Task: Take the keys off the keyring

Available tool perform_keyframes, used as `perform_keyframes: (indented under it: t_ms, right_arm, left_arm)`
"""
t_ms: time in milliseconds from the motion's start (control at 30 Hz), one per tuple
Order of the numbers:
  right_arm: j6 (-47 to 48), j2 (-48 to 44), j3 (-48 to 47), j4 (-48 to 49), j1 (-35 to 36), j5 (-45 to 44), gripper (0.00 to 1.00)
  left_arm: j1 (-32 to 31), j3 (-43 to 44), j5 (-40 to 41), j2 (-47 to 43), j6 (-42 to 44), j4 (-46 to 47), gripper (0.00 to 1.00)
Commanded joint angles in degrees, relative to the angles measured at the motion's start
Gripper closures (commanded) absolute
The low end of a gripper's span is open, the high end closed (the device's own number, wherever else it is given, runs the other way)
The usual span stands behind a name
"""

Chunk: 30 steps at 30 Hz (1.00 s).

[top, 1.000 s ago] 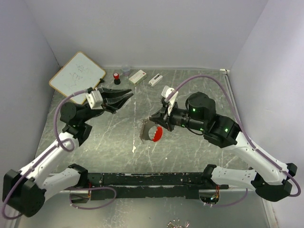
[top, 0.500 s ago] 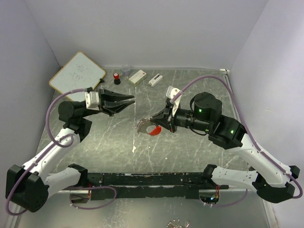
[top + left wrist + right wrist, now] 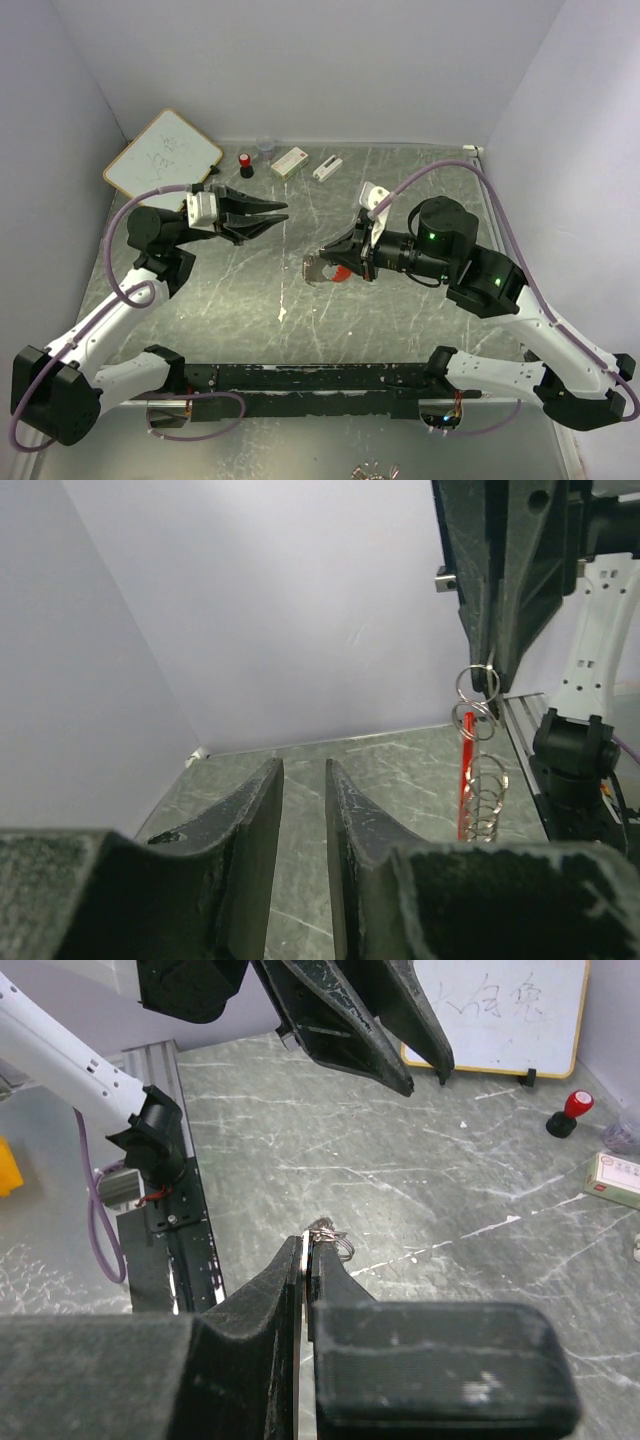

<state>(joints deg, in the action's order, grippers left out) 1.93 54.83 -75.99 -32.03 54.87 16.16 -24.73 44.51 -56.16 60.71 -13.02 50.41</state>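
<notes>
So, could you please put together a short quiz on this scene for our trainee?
1. True or false: the left pincer holds the keyring.
2. Where is the whiteboard? A: far left corner; B: near right corner; C: middle of the table.
3. Fill in: the right pincer is ___ on the keyring.
Key: 1 false; 2 A; 3 shut.
</notes>
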Motion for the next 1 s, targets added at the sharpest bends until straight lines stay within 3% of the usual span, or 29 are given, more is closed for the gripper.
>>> perform_keyframes:
  t_ms: [0,200,367,467,967]
  right_arm:
    - [-0.3,-0.5,-1.1,1.1,0.2,1.2,1.0]
    - [-0.2,-0.4,-1.1,1.2,0.2,1.6,1.0]
    - [-0.4,-0.5,-1.1,1.6,0.2,1.7,1.0]
    - [-0.4,-0.2,-1.3,1.3,0.3,1.9,1.0]
    - [-0.1,0.0,-1.1,1.4,0.2,1.8,1.0]
  left_arm:
    - [-1.0,2.6,-4.0,-0.1,2.3,-1.5,0.65]
    - [-1.6,2.4,-7.3,2.0,-3.7,7.3,0.62]
    - [-4.3,4.7,-3.2,0.5,7.8,-8.3,0.61]
    - [-5.6,5.3,-2.6,0.4,10.4,-10.9,0.61]
    - [-8.1,3.6,-7.0,5.2,0.0,4.0,0.61]
